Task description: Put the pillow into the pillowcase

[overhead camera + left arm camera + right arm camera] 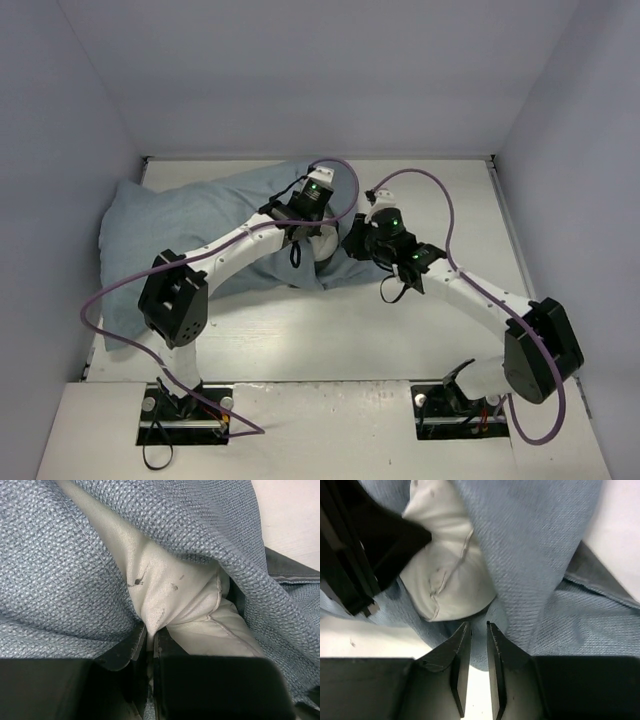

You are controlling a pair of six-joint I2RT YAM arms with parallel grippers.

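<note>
Pillow (170, 590): mostly inside the pillowcase (190, 225), one white corner poking out of its mouth. Left pincer (150, 632) is clamped on that corner. Right pincer (476, 626) sits at the pillowcase hem, jaws nearly together (biting cloth or not, cannot tell). Risk: with the hem unheld, pushing the corner would likely drag the whole pillowcase across the surface (380, 330). The thin pinch could also slip.

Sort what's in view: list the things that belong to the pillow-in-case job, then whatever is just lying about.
Job:
- pillow
- pillowcase, around the pillow
- left gripper, pinching the pillow
- right gripper, at the pillowcase edge

Lying about:
- nothing loose seen; only the table and the arms' purple cables
</note>
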